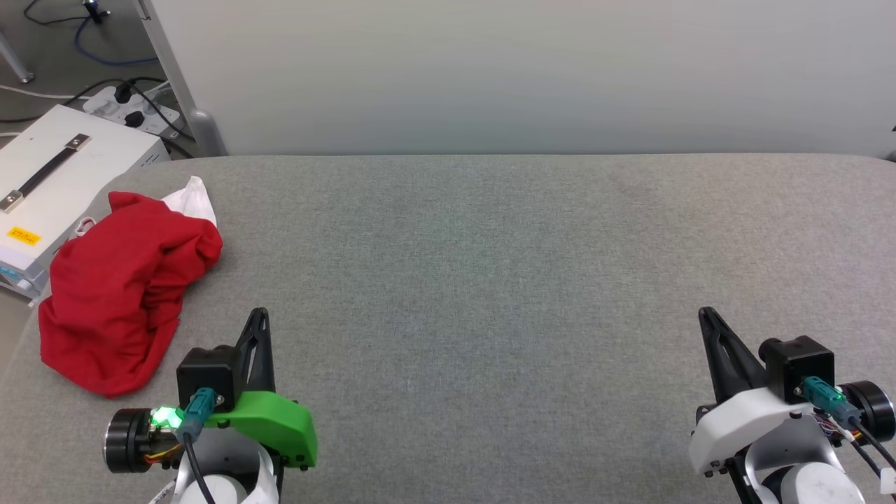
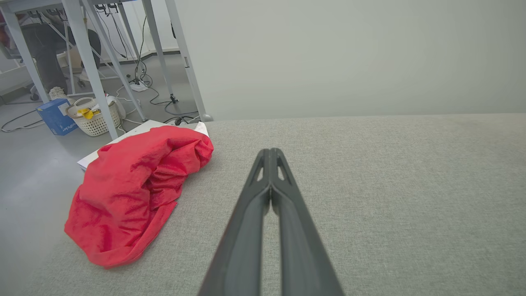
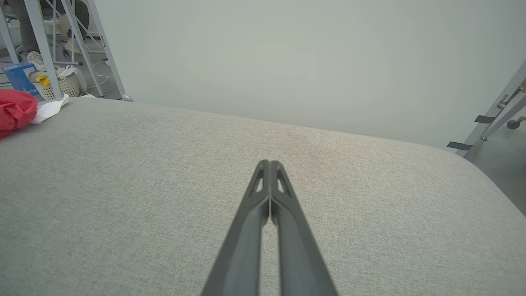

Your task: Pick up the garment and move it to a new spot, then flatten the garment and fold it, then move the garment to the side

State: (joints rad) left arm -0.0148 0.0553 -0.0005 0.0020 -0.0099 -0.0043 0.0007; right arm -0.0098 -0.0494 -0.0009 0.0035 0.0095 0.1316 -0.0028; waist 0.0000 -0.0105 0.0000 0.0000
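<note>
Nearest, at the lower left of the head view: left hand (image 1: pixel 260 313) on a green-shelled wrist, 2 long dark fingers pressed together tip to tip, gripping nothing, over the grey fabric bench (image 1: pixel 490 294) and pointing toward the wall. At the lower right: right hand (image 1: pixel 703 311) on a white-shelled wrist, 2 fingers likewise closed flat against each other, empty, pointing the same way. Well apart from each other, with grey fabric between.

Just beyond and left of the left hand, near but not touching: the garment (image 1: pixel 119 294), a crumpled red heap at the bench's left edge. Long axis running near to far, leaning slightly right at the far end. Broad rounded red end toward the robot, narrower end with a white fold (image 1: pixel 194 199) poking out toward the wall. Deep creases along the right side. Left side at or slightly over the bench edge; cannot tell which. A strip of grey fabric between the closed left fingers and the heap.

Farther left, off the bench and lower: white case (image 1: pixel 63 175) with a black strap handle and a yellow label, partly hidden by the garment. Beyond it, white power strip (image 1: pixel 133 112) with black plugs and cables on the floor, and a slanting grey metal leg (image 1: pixel 183 91). In the left wrist view, farther back on the floor: white lattice basket (image 2: pixel 94 119) and blue box (image 2: pixel 55 117). Farthest, along the bench's back edge: plain pale wall (image 1: pixel 532 70).
</note>
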